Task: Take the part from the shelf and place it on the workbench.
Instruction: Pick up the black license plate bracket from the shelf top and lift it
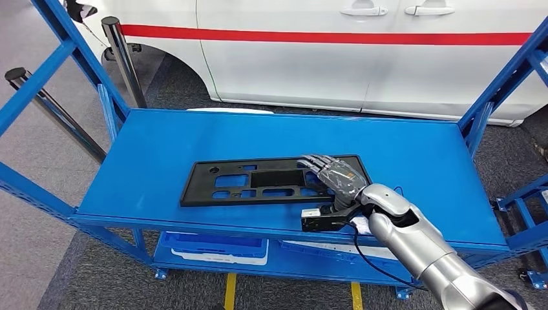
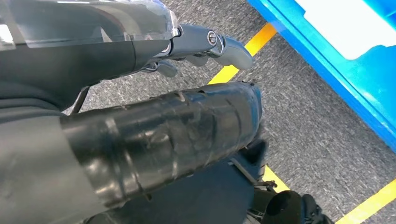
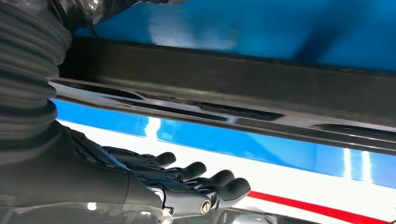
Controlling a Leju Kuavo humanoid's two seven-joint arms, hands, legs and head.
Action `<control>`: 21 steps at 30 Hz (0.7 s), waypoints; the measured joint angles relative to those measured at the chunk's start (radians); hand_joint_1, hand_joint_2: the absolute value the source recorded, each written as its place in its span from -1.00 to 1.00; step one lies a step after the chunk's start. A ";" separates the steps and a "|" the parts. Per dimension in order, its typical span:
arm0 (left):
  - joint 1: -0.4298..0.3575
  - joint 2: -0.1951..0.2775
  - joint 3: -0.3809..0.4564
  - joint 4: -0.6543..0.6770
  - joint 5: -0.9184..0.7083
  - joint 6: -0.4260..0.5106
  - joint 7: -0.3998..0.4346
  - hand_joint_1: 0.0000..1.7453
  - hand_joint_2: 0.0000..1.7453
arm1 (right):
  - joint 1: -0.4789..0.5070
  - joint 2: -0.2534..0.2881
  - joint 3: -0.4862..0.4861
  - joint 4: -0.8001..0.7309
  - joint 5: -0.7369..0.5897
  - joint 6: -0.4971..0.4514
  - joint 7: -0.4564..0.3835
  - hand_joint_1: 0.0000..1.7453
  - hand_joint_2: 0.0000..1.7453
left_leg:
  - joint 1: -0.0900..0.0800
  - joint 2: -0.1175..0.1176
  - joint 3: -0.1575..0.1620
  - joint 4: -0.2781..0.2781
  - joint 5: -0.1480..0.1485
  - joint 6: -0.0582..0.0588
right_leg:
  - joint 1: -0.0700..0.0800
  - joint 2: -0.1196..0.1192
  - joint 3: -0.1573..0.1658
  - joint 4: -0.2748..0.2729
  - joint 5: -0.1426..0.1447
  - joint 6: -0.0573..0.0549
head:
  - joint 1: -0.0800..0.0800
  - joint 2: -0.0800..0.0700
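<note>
The part (image 1: 258,181) is a flat black plastic panel with several cut-outs, lying on the blue shelf top (image 1: 194,135) near its front edge. My right hand (image 1: 336,174) is stretched over the panel's right end, fingers straight and spread, palm down. In the right wrist view the fingers (image 3: 196,179) are extended alongside the panel's long dark edge (image 3: 233,79), with nothing gripped between them. My left hand (image 2: 205,44) hangs by my side above the carpet, its fingers loose and holding nothing.
A white car with a red stripe (image 1: 362,58) stands just behind the shelf. Blue uprights (image 1: 497,84) frame both ends. Chrome posts (image 1: 123,58) stand at the left. A lower shelf holds blue bins (image 1: 213,248). Yellow floor lines (image 2: 233,70) run below.
</note>
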 joint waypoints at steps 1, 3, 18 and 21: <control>0.001 0.000 0.000 0.000 0.000 0.000 0.000 -1.00 -1.00 | 0.000 0.000 0.000 0.006 0.008 -0.009 0.002 -1.00 1.00 | 0.000 0.000 0.002 -0.008 0.018 0.000 | 0.000 0.000 0.001 0.001 0.000 0.000 | 0.000 0.000; 0.001 0.000 0.001 0.000 0.000 0.000 0.000 -1.00 -1.00 | 0.000 0.000 0.000 0.013 0.023 -0.024 0.006 -1.00 1.00 | 0.001 0.000 0.055 -0.128 0.088 0.004 | 0.000 0.002 0.003 0.002 -0.002 0.002 | 0.000 0.000; 0.001 0.000 0.008 0.000 -0.010 0.004 0.001 -1.00 -1.00 | 0.048 0.001 0.000 0.067 0.181 -0.256 0.049 1.00 1.00 | -0.004 -0.002 0.126 -0.283 0.141 0.047 | -0.001 0.002 -0.072 0.170 -0.057 0.041 | 0.001 0.000; -0.001 -0.001 0.008 0.000 -0.010 0.006 0.003 -1.00 -1.00 | 0.056 0.002 -0.006 0.076 0.186 -0.278 0.046 1.00 1.00 | -0.008 -0.002 0.124 -0.276 0.135 0.038 | 0.006 0.003 0.002 0.015 -0.005 0.030 | 0.001 0.000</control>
